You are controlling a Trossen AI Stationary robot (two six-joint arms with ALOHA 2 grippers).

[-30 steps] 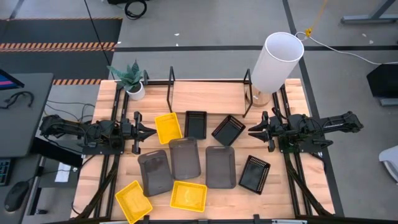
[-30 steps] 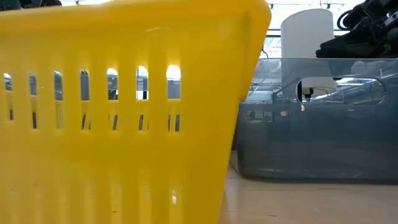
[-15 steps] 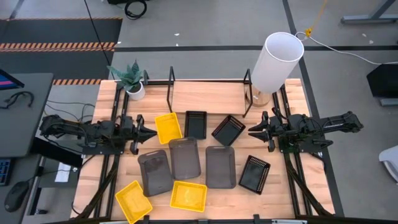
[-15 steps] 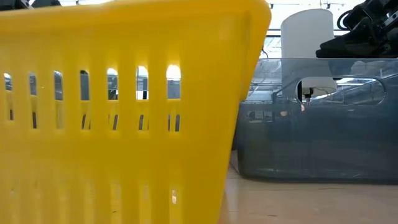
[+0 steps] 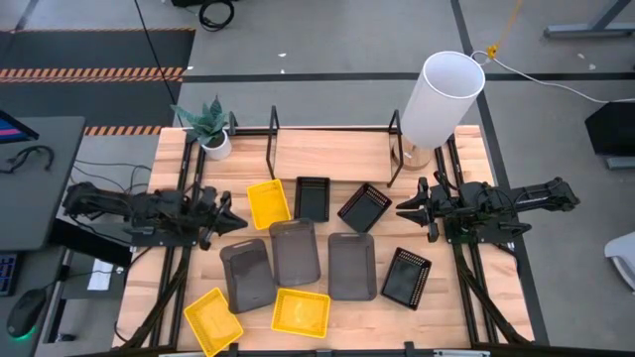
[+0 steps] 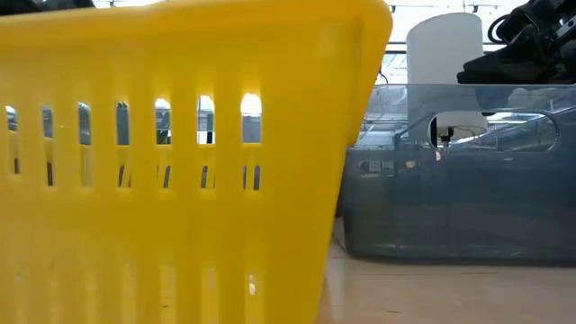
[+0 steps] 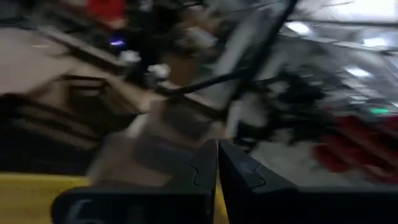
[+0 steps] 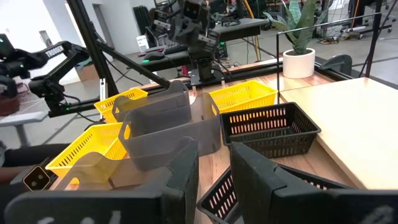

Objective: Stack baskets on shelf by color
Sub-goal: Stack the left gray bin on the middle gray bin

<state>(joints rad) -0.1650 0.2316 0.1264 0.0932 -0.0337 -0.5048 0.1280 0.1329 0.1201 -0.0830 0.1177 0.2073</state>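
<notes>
Three yellow baskets lie on the table in the high view: one far left of centre [image 5: 268,203] and two near the near edge [image 5: 213,319] [image 5: 301,311]. Three grey baskets [image 5: 295,252] sit side by side in the middle. One black basket lies to their right and two beyond them, near the shelf. The shelf [image 5: 273,139] stands along the far edge. My left gripper [image 5: 240,220] [image 7: 217,162] hovers shut just left of the far yellow basket. My right gripper [image 5: 400,211] [image 8: 214,162] is open, right of the black baskets.
A tall white cylinder [image 5: 442,99] stands at the far right corner beside the shelf's post. A potted plant [image 5: 210,129] sits at the far left corner. In the low view a yellow basket [image 6: 180,162] and a grey one [image 6: 450,180] block most of the sight.
My left gripper has drawn back a little toward the table's near left, away from the far yellow basket; its wrist view is blurred. The baskets and my right arm have stayed where they were.
</notes>
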